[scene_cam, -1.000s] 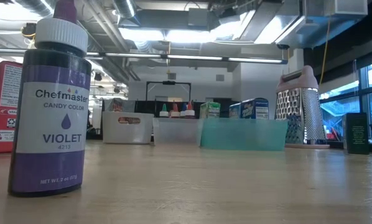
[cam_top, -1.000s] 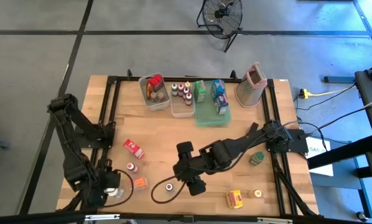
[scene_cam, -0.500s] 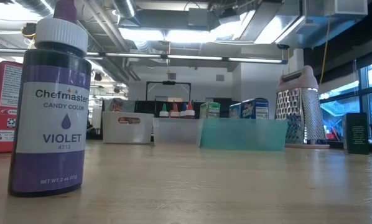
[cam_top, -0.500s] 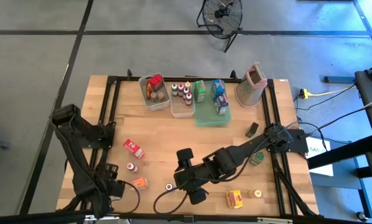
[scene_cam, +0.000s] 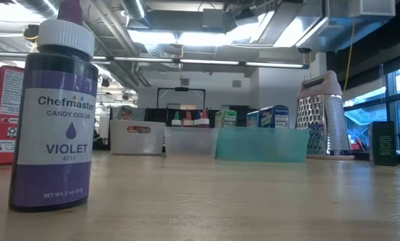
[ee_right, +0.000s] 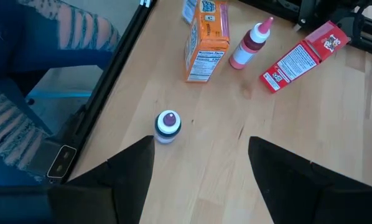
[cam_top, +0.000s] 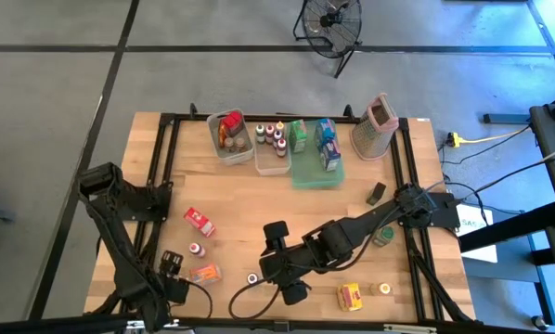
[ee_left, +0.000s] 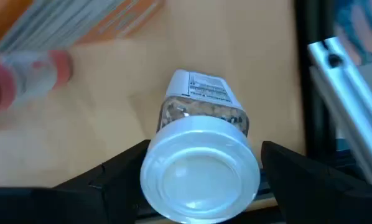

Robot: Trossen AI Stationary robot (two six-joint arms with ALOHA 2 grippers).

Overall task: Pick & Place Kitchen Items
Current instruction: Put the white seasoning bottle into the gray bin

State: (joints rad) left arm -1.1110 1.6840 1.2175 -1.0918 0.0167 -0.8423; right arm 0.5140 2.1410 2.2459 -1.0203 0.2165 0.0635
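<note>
Low at the desk's near-left corner, the left hand [ee_left: 201, 177] stands spread on either side of a white-capped jar [ee_left: 201, 158] standing upright, its fingers not yet touching the glass; an orange box [cam_top: 205, 274] and a red-capped bottle [cam_top: 196, 250] lie just beside it. Near the front edge, the right hand [ee_right: 198, 171], also spread and empty, hovers above the upright violet bottle [ee_right: 168, 125]. Both arms appear to be at the approach step of a pick. Next, each hand likely needs to settle lower and squeeze shut before lifting. Farther right, a yellow box [cam_top: 351, 296] and a green-capped jar [cam_top: 382, 237] wait loose on the wood. At the far edge, clear bins [cam_top: 229, 151] and a green tray [cam_top: 315, 174] already hold sorted groceries, beside the metal grater [cam_top: 374, 127].
</note>
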